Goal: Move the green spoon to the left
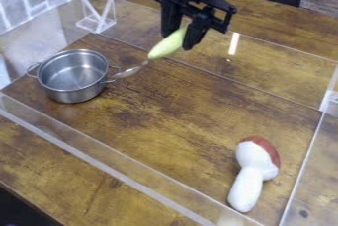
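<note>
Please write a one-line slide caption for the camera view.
Gripper holds the green spoon above the table, beside the steel pot; toy mushroom lies at lower right.
</note>
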Robot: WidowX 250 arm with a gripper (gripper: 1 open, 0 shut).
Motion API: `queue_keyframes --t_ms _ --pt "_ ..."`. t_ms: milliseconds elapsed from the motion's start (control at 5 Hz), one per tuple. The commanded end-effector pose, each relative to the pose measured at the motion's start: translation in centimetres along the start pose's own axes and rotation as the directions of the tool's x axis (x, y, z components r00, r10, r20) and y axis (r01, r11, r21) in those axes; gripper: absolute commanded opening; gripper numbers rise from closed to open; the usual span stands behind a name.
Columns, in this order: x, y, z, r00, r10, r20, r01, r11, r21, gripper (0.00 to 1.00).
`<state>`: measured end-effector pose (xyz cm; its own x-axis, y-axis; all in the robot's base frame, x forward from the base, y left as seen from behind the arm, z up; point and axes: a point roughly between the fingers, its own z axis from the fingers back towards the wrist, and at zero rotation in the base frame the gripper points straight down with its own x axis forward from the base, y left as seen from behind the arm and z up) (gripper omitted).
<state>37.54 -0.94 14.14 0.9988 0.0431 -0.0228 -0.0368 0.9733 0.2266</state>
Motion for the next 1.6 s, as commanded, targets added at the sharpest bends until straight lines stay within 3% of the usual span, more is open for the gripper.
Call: queue_keyframes --t_ms 0,400,600,800,1000,1400 --pt "-0.5 1.7 3.0 0.993 0.053 0.110 -0.053 0.999 -0.002 0.00" --pt "-1.1 2.6 3.3 0.988 0.061 0.140 -0.063 0.998 0.011 0.00" --pt "-1.5 3.0 1.9 0.985 0.062 0.162 -0.066 0.998 0.019 0.00" --pt "-0.7 4.0 1.9 0.982 0.028 0.188 -0.034 0.999 0.026 0.00" --pt "-3.2 4.8 1.3 0.983 0.034 0.179 -0.038 0.999 0.017 0.00" --pt "-10.4 10.1 -1.9 0.988 0.110 0.104 -0.111 0.994 -0.005 0.00"
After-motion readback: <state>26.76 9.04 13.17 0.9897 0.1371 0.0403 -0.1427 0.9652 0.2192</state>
